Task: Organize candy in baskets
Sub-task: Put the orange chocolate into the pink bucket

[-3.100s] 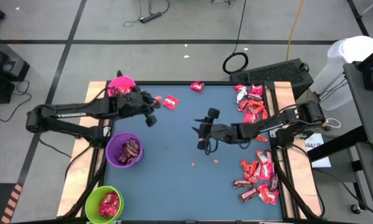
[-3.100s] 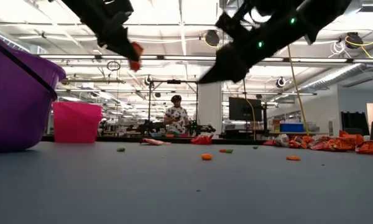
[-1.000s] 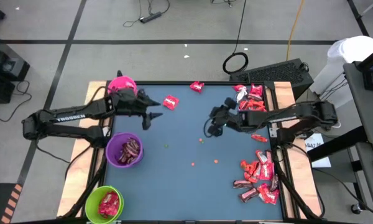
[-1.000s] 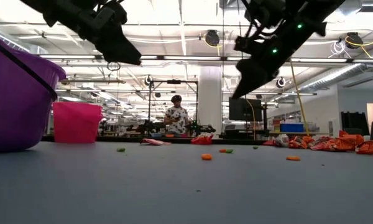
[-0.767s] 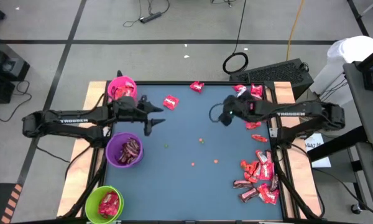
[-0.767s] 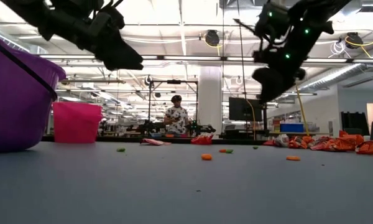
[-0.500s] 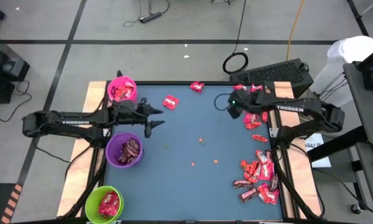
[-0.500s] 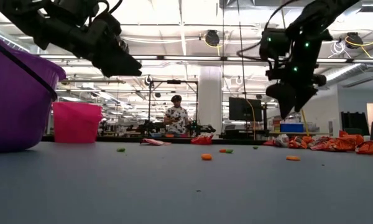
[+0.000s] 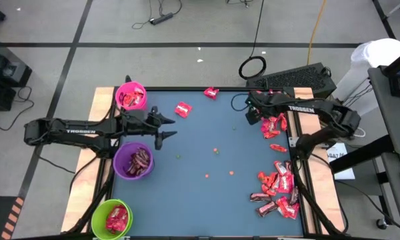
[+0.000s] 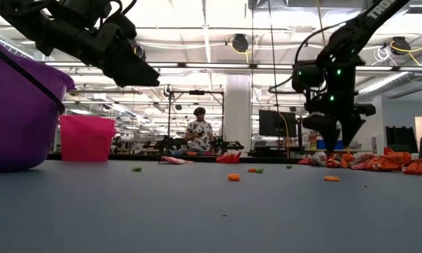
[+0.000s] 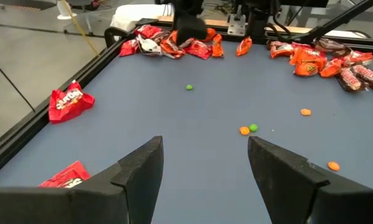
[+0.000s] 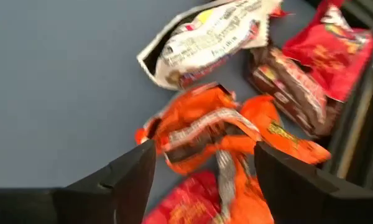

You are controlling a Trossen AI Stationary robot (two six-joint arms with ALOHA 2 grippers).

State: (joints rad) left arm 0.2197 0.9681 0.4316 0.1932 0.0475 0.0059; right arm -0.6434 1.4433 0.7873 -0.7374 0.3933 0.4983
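At the table's near left corner the green basket (image 9: 112,219) holds red candy, and the purple basket (image 9: 133,161) beyond it holds brown, so sorting looks to go by wrapper colour. Past that, the left gripper (image 9: 168,128) hovers empty with jaws spread, probably waiting. The pink basket (image 9: 131,95) stands at the far left corner. Far right, the right gripper (image 12: 202,163) hangs over a candy pile (image 9: 274,123), jaws spread above an orange piece (image 12: 202,134), seemingly to pinch it.
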